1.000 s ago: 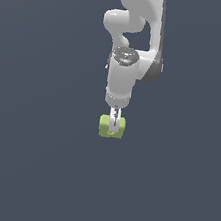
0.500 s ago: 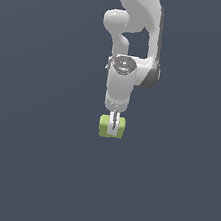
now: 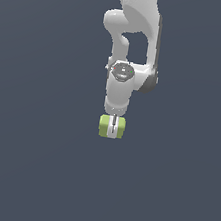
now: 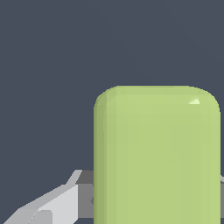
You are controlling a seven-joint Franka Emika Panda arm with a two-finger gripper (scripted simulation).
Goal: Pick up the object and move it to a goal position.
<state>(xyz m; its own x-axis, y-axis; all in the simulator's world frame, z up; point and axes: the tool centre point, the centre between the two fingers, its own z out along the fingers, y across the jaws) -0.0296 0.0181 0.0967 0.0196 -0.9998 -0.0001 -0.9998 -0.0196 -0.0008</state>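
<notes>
Compared with 0.5 s ago, the arm sits lower, the block unmoved. Gripper [image 3: 112, 128] points straight down, fingers closed onto the yellow-green block [image 3: 105, 126], held between them.

Block [image 4: 156, 155] cut off; tool [image 3: 112, 128] partly hidden.

1. The exterior view faces the arm [image 3: 130, 45] from farther back, framing its lower part.
2. The wrist view sits very close; both share the block [image 4: 156, 157] and fingers [image 4: 48, 205].
</notes>
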